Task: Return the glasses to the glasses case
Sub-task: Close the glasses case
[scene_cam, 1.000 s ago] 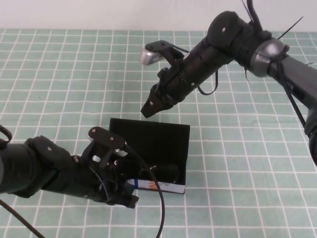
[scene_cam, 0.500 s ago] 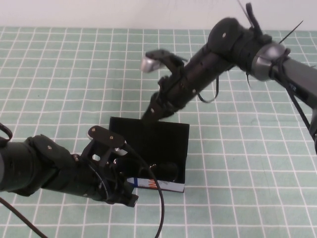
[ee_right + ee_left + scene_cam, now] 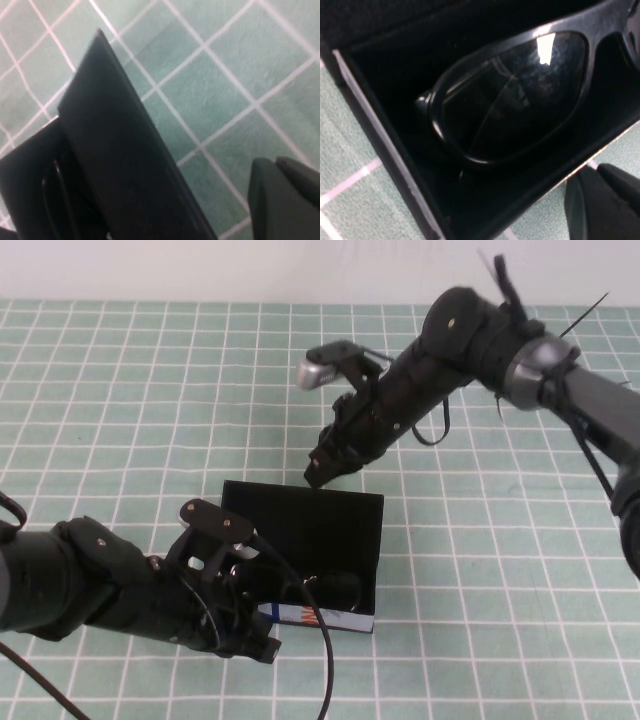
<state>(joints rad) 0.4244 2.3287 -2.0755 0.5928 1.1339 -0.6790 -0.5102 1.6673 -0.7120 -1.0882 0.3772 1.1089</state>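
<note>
- The glasses (image 3: 520, 95) lie inside the open glasses case (image 3: 330, 530), 1 dark lens facing up against the black lining.
- The case sits on the green checked tabletop (image 3: 120, 390), its flap lid standing up at the far side and its white printed edge toward the robot.
- The left gripper (image 3: 262, 638) hovers at the case's near left corner; its fingers are closed and empty.
- The right gripper (image 3: 318, 475) hangs just behind the lid's top edge, fingers closed and empty.
</note>
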